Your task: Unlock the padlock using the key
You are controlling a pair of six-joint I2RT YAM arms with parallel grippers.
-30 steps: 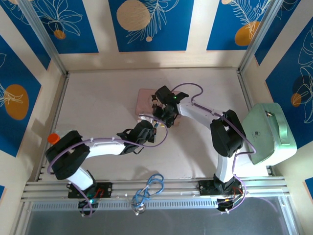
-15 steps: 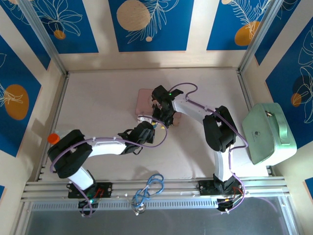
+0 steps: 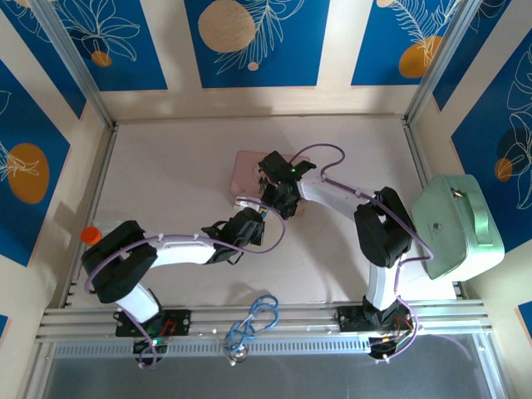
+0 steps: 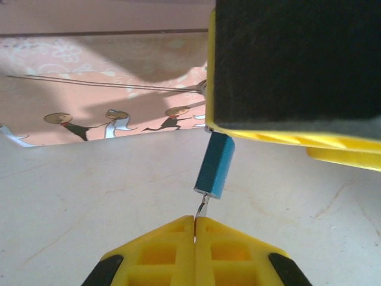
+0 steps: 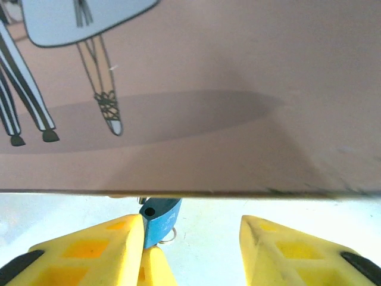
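White arms [image 3: 179, 249] with black joints, purple cables [image 3: 320, 150], yellow ribbed jaws, black pads [image 4: 280, 59]

Your overhead view is bright and even, soft shadows mid-frame on the worktop [image 3: 166, 166]. Wrist views go soft near the fingers [image 4: 155, 253].

Half-hidden key [image 4: 202, 207] and padlock [image 4: 214, 165]
The left hand's [image 4: 194, 221] pinched fingers bury the key; the right hand [image 5: 190, 237] covers the padlock's top.

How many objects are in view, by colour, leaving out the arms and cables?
Pink: 1, the picture box
Blue: 1, the padlock
Silvery: 1, the key
Mint green: 1, the case
Orange: 1, a small object
Total: 5
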